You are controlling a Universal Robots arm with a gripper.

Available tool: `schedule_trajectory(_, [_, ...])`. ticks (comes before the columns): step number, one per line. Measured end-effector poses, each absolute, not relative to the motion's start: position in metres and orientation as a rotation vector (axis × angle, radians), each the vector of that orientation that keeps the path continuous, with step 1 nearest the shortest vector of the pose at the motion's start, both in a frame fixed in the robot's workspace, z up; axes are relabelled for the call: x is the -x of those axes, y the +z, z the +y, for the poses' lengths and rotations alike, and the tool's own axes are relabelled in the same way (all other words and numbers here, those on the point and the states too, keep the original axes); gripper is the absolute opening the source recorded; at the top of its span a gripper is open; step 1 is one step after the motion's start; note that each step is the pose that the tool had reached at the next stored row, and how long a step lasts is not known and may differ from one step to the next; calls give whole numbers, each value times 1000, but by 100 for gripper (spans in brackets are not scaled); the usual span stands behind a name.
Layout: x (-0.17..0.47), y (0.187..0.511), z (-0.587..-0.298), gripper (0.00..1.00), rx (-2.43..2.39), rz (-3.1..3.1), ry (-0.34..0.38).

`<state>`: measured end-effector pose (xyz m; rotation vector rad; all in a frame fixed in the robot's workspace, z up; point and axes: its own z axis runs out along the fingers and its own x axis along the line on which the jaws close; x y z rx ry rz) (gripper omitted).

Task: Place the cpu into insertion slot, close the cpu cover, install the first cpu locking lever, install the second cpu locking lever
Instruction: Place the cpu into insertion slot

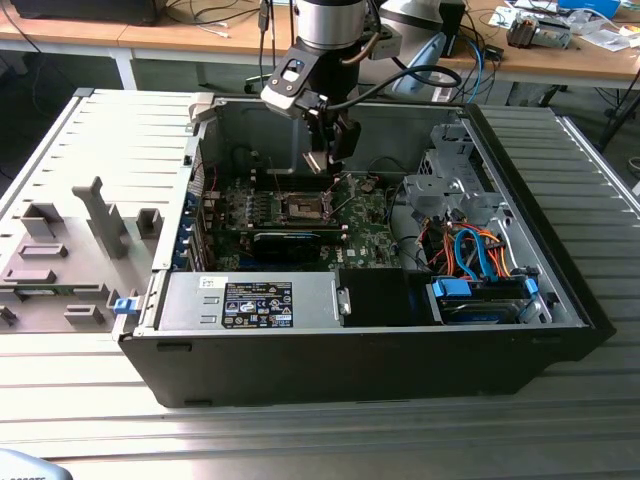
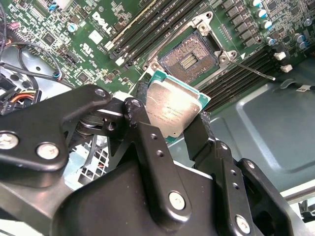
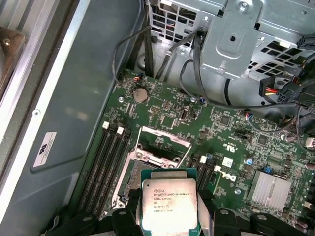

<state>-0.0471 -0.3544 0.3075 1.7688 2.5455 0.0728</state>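
My gripper [image 1: 322, 158] hangs inside the open computer case and is shut on the cpu [image 2: 172, 109], a flat square chip with a dull silver top and a green edge. One black finger [image 2: 141, 118] presses each of two opposite edges. The cpu [image 3: 169, 204] hovers tilted, a little above and to one side of the insertion slot [image 2: 189, 55], whose dark pin field lies bare. In the first wrist view the cpu cover [image 3: 167, 136] stands swung up behind the insertion slot [image 3: 134, 178]. A thin locking lever [image 2: 251, 69] sticks out free beside the slot.
The green motherboard [image 1: 365, 225] lies on the case floor with black memory slots [image 3: 106, 157] beside the socket. A metal drive cage [image 1: 445, 180] with orange and blue cables stands at the exterior view's right, the power supply [image 1: 250, 300] in front. A grey fixture tray [image 1: 70, 240] sits outside the case.
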Motion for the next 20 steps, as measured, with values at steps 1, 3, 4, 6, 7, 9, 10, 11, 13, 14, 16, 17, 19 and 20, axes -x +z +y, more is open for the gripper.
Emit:
schedule_trajectory(1, [47,308,-354,55,-1771,2544,73])
schedule_trajectory(3, [47,307,-354,55,-1775,2541,72])
schedule_trajectory(4, [47,307,-354,55,-1776,2540,72])
schedule_trajectory(6, [47,307,-354,55,-1781,2536,71])
schedule_trajectory(7, [47,307,-354,55,-1783,2534,71])
schedule_trajectory(9, [47,307,-354,55,-1790,2530,71])
schedule_trajectory(10, [47,307,-354,55,-1792,2528,70])
schedule_trajectory(11, [47,307,-354,55,-1794,2527,70])
schedule_trajectory(13, [47,307,-354,55,-1797,2524,70])
schedule_trajectory(14, [47,307,-354,55,-1800,2522,70])
schedule_trajectory(16, [47,307,-354,55,-1804,2518,69])
schedule_trajectory(17, [47,307,-354,55,-1806,2517,69])
schedule_trajectory(19, [47,307,-354,55,-1809,2514,69])
schedule_trajectory(20, [47,307,-354,55,-1811,2513,68])
